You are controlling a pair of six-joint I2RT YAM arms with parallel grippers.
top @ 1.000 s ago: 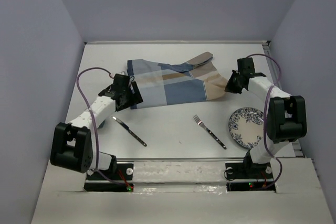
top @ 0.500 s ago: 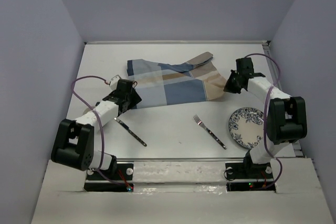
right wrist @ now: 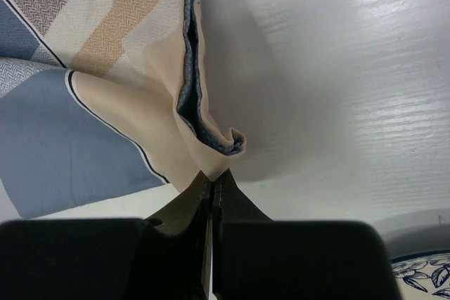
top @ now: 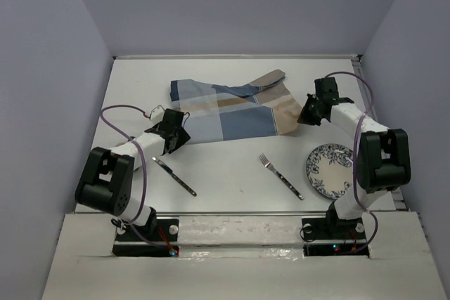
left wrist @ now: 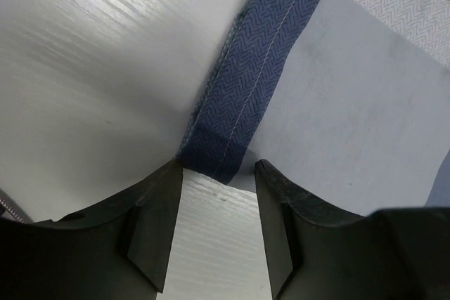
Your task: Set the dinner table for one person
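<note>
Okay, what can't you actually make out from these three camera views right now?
Top view: fingers of the left gripper, hidden under its wrist.
Right wrist view: plate, cut off at the bottom corner.
Right wrist view: how much placemat the right gripper pinches, hidden between its fingers.

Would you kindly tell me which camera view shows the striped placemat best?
Top external: the whole placemat shows, rumpled, its far edge folded. Left wrist shows only part of it, with its dark blue corner between the left gripper's open fingers; right wrist only another part, with a tan fold pinched by the right gripper's shut fingers.
</note>
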